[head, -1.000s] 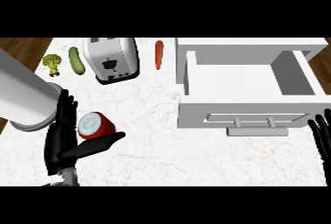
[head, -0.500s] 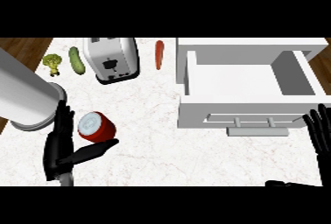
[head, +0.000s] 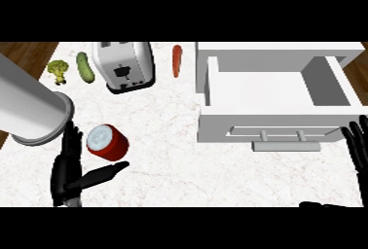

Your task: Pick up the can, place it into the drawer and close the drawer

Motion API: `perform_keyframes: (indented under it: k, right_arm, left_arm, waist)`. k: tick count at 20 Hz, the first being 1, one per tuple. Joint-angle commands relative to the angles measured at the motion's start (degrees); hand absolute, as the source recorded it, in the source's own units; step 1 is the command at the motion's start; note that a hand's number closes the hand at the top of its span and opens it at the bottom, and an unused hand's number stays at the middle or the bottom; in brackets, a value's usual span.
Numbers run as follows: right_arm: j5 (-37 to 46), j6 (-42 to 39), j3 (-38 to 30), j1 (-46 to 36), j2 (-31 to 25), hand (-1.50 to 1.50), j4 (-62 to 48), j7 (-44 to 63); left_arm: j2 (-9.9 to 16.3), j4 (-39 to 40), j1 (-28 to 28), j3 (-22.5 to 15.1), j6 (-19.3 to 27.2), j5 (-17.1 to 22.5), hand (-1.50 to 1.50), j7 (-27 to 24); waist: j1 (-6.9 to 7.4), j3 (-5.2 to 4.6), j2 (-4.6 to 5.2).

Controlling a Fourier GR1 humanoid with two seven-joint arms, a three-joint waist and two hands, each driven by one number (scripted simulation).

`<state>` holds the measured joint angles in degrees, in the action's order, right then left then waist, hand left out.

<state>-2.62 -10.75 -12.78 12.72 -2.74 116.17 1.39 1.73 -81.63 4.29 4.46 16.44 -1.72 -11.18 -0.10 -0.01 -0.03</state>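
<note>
While the open left hand (head: pixel 69 168) is bracketing the red cylindrical can with silver lid (head: pixel 107 142), fingers uncurled, it should be closing round its sides before lifting toward the open white drawer (head: pixel 277 127); right hand (head: pixel 357 146) is resting open.

You'll find nothing to read here — no text, label, brand, number or sign shows on anything — none.

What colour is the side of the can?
Red, under a pale grey top; the can shows best in the head view.
</note>
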Motion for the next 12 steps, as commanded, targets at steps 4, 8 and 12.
perform_keyframes:
  k: [4, 8, 12]
  right_arm:
    - [1.42, 0.02, 0.54, 0.37, 1.38, -1.50, 1.20, -0.38]
    - [1.78, 0.49, 0.31, -0.20, 1.70, -1.50, 0.65, 0.54]
    - [2.86, 1.05, 2.52, 2.73, 2.69, -1.50, 6.53, 2.97]
  left_arm:
    - [2.77, 5.41, -2.16, 3.66, -3.34, 3.08, -1.50, -2.29]
    - [-0.30, 8.98, -1.62, 2.90, -2.10, 3.43, -1.50, -6.10]
    - [0.20, 11.67, -1.42, 3.76, -2.37, 3.88, -1.50, -7.34]
  waist:
    - [0.02, 0.01, 0.01]
    - [0.04, 0.01, 0.01]
    - [-0.01, 0.00, 0.00]
